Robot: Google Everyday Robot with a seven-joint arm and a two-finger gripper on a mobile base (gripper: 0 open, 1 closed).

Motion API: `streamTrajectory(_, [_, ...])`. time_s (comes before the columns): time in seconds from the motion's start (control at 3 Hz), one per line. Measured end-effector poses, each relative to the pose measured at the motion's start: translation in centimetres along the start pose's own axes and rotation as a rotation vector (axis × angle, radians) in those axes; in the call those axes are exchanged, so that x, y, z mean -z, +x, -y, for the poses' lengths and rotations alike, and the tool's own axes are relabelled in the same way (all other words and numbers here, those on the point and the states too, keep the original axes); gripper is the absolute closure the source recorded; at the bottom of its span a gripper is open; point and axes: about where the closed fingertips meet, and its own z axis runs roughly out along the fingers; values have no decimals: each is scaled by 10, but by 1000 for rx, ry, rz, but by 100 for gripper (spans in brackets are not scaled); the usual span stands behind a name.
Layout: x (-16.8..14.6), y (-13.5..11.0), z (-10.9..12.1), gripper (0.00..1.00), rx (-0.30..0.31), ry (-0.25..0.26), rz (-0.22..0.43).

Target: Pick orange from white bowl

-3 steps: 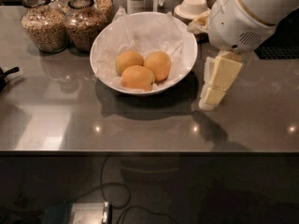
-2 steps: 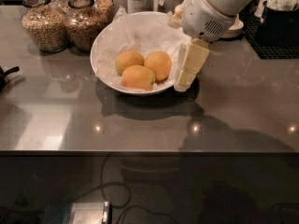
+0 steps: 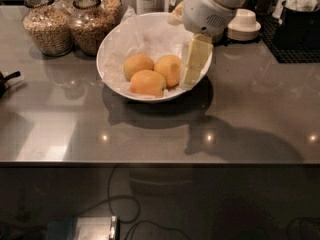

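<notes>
Camera view: approach step; pincer hung over right rim of white bowl, grip state not discernible; next move probably required descent onto orange.

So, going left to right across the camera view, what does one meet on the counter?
First the left grain jar, right grain jar, white bowl at its left rim, left orange, right orange, gripper at the bowl's right side, stacked cream bowls, black rack.
</notes>
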Motion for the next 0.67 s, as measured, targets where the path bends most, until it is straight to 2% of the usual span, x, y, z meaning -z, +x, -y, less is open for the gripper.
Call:
streamTrajectory(0.33, [-14,-15,29,0,84,-45,-23])
streamTrajectory(0.67, [-30,-19,52,0,116,-65,-56])
